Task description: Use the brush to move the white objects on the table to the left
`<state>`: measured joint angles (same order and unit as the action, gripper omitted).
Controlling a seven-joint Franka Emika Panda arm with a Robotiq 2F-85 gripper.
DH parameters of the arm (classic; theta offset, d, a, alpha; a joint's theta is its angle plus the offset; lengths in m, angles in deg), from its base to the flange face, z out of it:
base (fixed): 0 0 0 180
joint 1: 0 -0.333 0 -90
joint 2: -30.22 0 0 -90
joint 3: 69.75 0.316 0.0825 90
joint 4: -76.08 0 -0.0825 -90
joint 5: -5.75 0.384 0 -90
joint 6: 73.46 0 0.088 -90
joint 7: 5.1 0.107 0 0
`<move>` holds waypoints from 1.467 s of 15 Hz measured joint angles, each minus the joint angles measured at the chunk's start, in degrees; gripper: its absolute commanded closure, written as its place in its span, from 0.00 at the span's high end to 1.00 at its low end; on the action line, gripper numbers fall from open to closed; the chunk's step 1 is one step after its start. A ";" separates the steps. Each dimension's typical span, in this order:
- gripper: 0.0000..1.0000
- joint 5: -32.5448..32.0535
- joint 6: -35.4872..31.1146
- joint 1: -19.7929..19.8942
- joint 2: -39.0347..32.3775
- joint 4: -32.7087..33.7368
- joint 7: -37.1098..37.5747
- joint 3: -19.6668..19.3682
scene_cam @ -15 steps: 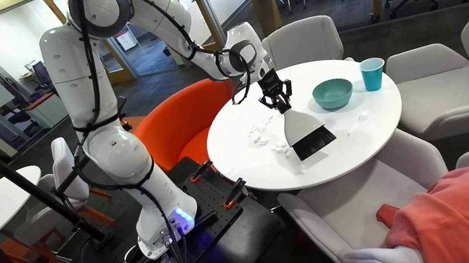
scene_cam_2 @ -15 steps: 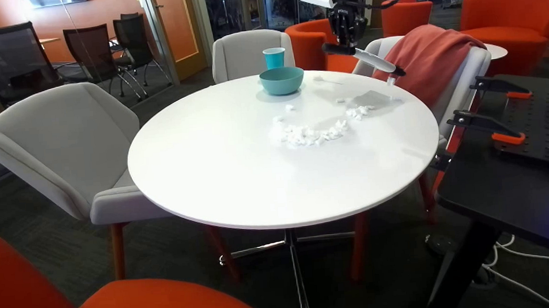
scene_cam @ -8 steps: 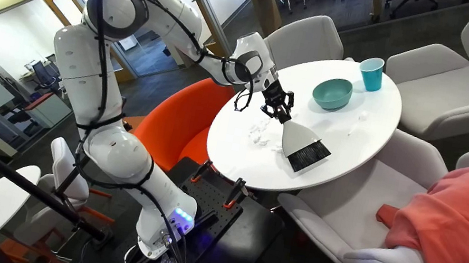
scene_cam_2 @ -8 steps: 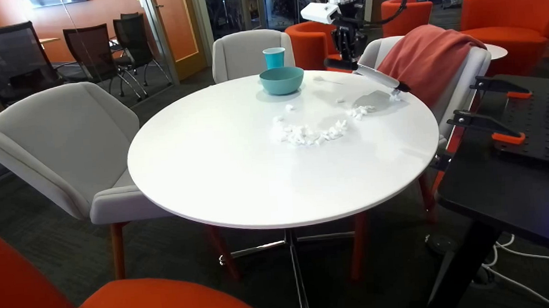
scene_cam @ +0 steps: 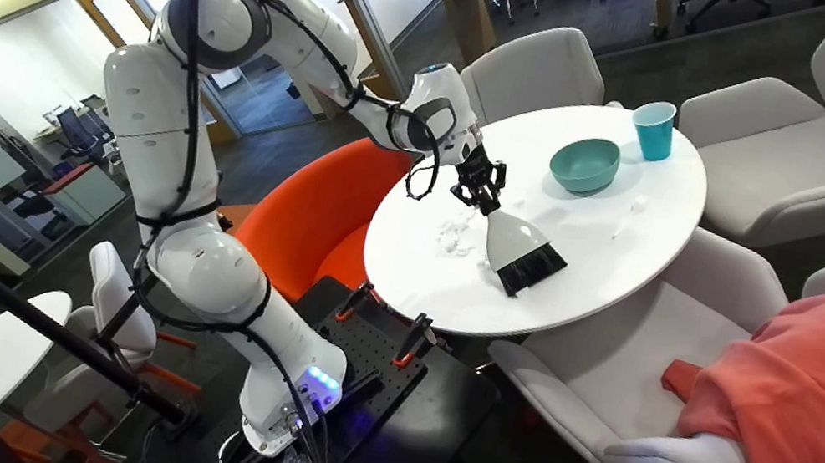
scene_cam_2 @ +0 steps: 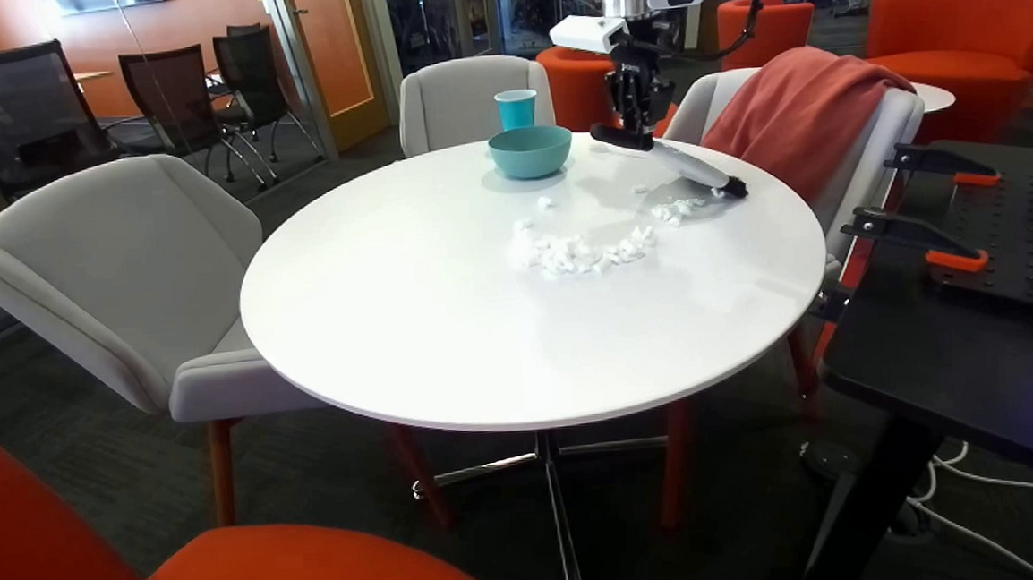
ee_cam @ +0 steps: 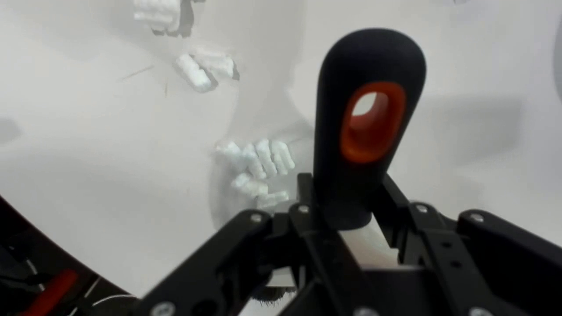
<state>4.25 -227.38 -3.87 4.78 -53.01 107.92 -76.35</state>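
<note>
Wide black-bristled white brush has edged nearer the small white scraps, black fingers gripping it, so sweep low imo.

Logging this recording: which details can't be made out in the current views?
Wrist view: bristles of the brush, mostly hidden by the gripper.
Wrist view: a cluster of white pieces, cut by the top edge.
Both exterior views: exact count of white pieces, too small and pale against the table.
An exterior view: bottom inside the cup, hidden by its near wall.
</note>
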 measured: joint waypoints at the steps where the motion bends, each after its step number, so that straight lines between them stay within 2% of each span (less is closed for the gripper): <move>1: 0.12 1.42 -0.73 0.12 0.00 -0.06 -1.95 0.96; 12: 0.12 15.31 -1.70 0.17 1.35 -0.68 -22.77 12.14; 22: 0.12 22.29 0.97 -4.15 4.01 -0.35 -31.51 18.90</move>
<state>26.55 -226.41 -8.02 8.78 -53.36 76.42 -57.45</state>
